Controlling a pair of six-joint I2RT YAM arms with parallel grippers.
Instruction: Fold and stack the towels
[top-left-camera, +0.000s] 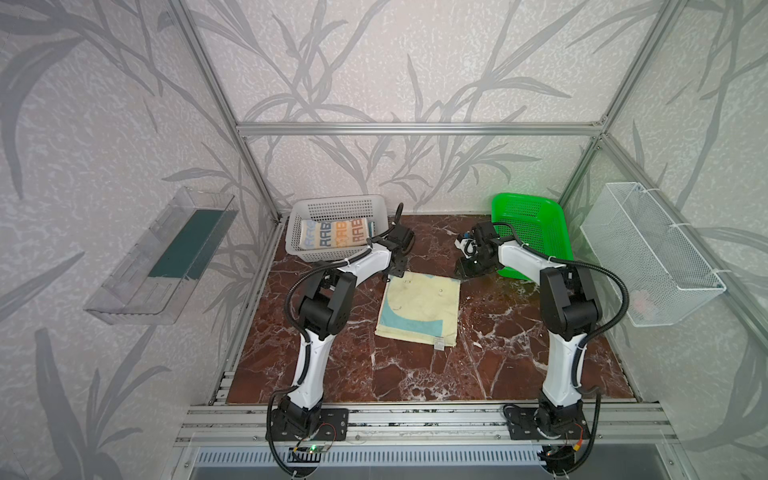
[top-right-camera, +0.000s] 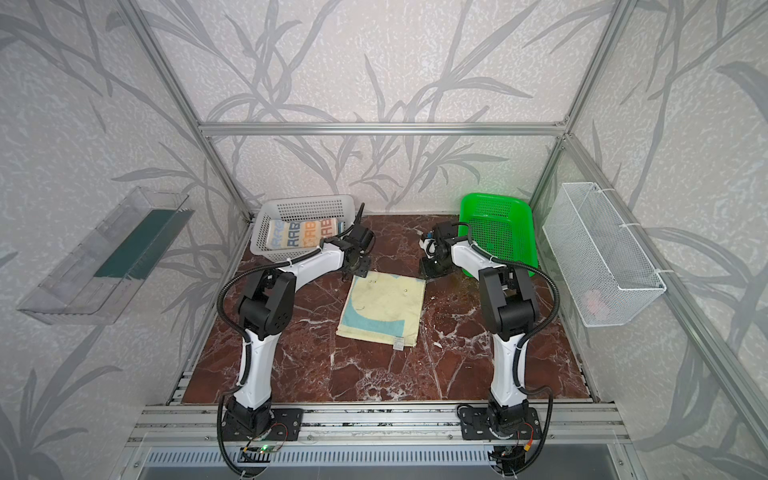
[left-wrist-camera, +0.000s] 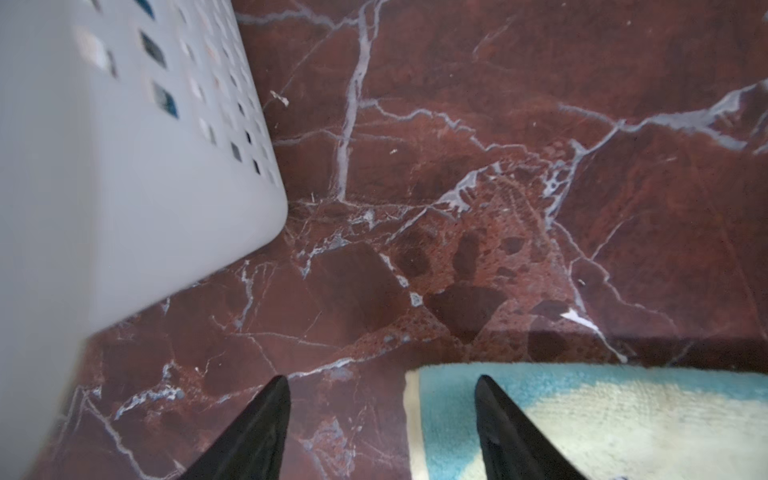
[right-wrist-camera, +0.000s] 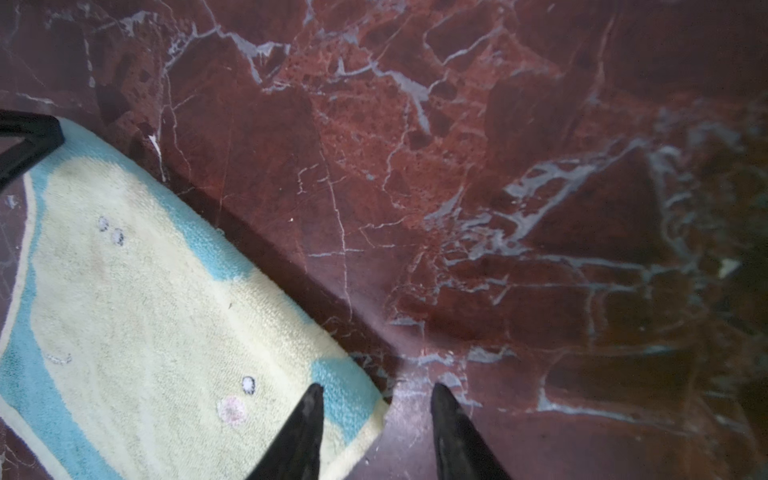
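Just outside the left gripper (left-wrist-camera: 380, 378), on the side away from the cloth, we see the pale perforated basket (top-left-camera: 336, 200), and in it lies the striped towel (top-left-camera: 332, 237) with its RABBIT lettering, folded; behind the right gripper (right-wrist-camera: 376, 386) stands the green basket (top-left-camera: 528, 232); further out on that side a white wire basket (top-left-camera: 648, 257) hangs on the wall, with something pinkish inside that we cannot make out; on the opposite wall a clear plastic tray (top-left-camera: 158, 257) holds a dark green strip (top-left-camera: 187, 245); between the two pairs of jaws the teal and pale yellow towel (top-left-camera: 419, 311) lies flat on the red-brown marble tabletop (top-left-camera: 415, 374); each gripper sits at one far corner of it, jaws parted and grasping nothing, one finger over the cloth and the other over bare stone; around us, walls of grey leaf-patterned paper rise behind an aluminium frame (top-left-camera: 415, 129).
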